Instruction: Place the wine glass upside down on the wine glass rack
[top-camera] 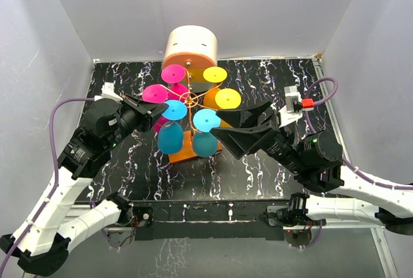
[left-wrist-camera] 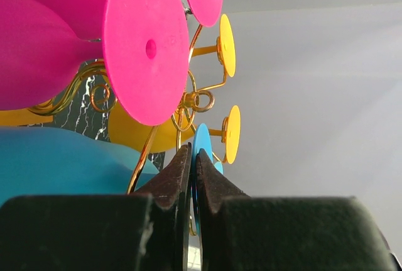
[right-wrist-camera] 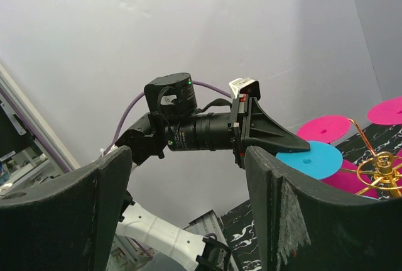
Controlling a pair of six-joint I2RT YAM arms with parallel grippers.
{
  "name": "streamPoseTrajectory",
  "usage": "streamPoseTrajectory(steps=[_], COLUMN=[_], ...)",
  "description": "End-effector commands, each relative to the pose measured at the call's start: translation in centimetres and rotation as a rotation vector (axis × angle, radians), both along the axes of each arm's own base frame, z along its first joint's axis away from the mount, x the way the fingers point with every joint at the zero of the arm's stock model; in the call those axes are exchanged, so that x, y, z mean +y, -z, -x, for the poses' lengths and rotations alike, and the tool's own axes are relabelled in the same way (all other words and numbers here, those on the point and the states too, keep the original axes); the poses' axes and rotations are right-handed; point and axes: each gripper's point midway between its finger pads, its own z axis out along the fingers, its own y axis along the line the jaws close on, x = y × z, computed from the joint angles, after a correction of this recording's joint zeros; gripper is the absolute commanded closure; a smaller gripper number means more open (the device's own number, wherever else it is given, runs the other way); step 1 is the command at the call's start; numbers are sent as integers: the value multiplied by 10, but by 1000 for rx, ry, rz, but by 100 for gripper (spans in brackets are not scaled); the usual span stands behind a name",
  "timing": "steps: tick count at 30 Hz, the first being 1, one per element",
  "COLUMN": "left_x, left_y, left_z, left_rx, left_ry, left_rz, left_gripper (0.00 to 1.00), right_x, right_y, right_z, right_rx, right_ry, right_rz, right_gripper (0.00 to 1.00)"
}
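Fingers [left-wrist-camera: 168, 182] of left gripper [left-wrist-camera: 193, 156] pinch blue wine glass [top-camera: 174, 109] by foot rim, likely seating it bowl-down on wine glass rack [left-wrist-camera: 196, 101]; right gripper [right-wrist-camera: 188, 158] spread, empty.

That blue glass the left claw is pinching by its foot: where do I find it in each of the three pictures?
Top external: blue wine glass at centre, just left of the wine glass rack, left gripper on its foot.
Left wrist: bottom centre, its foot edge-on, pinched in the shut gripper.
Right wrist: right of centre, blue foot at that gripper's tip.
Shared landmark: the rack's gold hub.
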Motion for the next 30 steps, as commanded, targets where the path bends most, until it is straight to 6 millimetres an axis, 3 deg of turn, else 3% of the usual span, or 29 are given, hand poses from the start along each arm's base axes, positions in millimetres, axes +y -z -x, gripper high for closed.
streamPoseTrajectory(steps=[1,30], left_x=[10,34], left_y=[-13,-5], left_z=[3,24], left_rx=[-44,-35], left_ry=[-40,-95], left_rz=[27,32], left_gripper=[100,100], right_x=[-4,1], right_y=[-7,0], right_z=[2,2], right_rx=[3,31], right_ry=[-2,-18], right_rz=[-28,-26], right_gripper=[29,29])
